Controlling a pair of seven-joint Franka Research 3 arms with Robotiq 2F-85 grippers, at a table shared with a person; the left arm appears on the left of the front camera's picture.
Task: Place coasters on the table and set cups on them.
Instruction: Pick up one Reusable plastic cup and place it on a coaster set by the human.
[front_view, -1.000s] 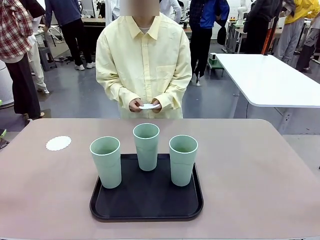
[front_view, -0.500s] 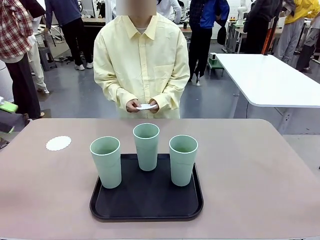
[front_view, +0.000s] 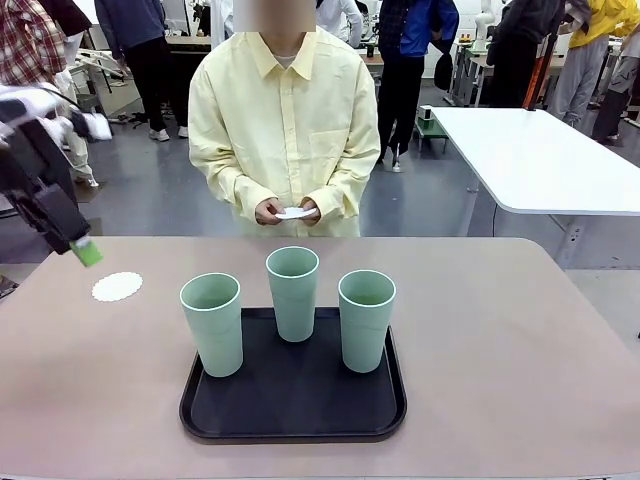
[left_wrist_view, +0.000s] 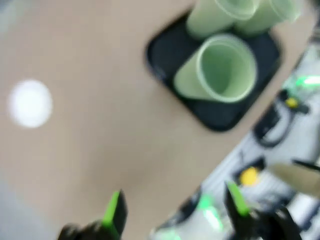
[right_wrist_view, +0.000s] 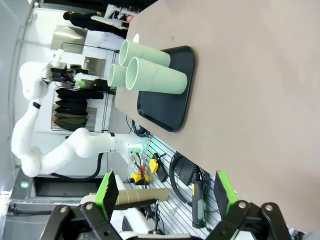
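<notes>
Three mint-green cups (front_view: 212, 322) (front_view: 293, 291) (front_view: 366, 318) stand upright on a black tray (front_view: 292, 412) in the middle of the table (front_view: 520, 340). One white coaster (front_view: 117, 287) lies flat on the table at the far left. The person holds more white coasters (front_view: 296, 212) in both hands at the far edge. My left gripper (front_view: 80, 248) hangs above the table's left edge, just above and left of the lying coaster. In the blurred left wrist view it (left_wrist_view: 175, 207) is open and holds nothing, with the coaster (left_wrist_view: 30, 103) and cups (left_wrist_view: 220, 75) ahead. My right gripper (right_wrist_view: 165, 192) is open and holds nothing, off the table's near edge, with the cups (right_wrist_view: 155, 75) farther on.
A glossy white table (front_view: 540, 160) stands behind on the right. Other people stand in the background. Bare tabletop lies on both sides of the tray (right_wrist_view: 170, 100). Cables and tools (right_wrist_view: 195, 200) lie below the table's near edge.
My left arm has swung in from the left and now hangs over the table's left edge near the coaster. Cups, tray and the person's hands have stayed put.
</notes>
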